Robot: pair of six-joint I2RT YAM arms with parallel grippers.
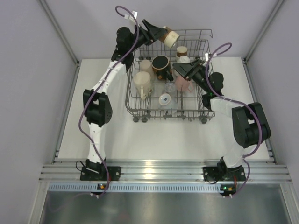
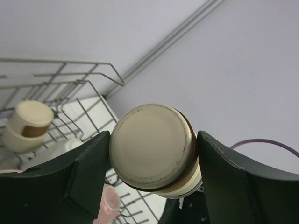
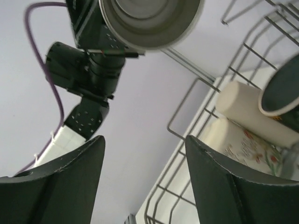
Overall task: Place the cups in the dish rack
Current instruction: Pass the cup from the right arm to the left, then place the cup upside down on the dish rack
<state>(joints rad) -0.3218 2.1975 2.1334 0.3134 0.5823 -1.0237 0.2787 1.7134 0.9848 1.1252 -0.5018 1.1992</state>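
Note:
My left gripper [image 1: 161,34] is shut on a cream cup with a brown band [image 1: 170,38] and holds it tilted above the back left of the dish rack [image 1: 205,46]. In the left wrist view the cup's base [image 2: 152,147] sits clamped between both fingers. My right gripper [image 1: 180,71] is open and empty, above the rack's right side near a pink cup [image 1: 183,85]. The rack holds two cream mugs [image 1: 142,82], a black mug with a tan rim [image 1: 161,66], a second brown-banded cup [image 1: 181,51], a white cup [image 1: 185,59] and a clear glass [image 1: 170,87].
The rack stands at the back middle of the white table [image 1: 98,135], close to the rear wall. In the right wrist view the held cup's mouth [image 3: 149,18] hangs above the rack's wire rim [image 3: 187,100], with a floral cream mug [image 3: 238,140] at the right.

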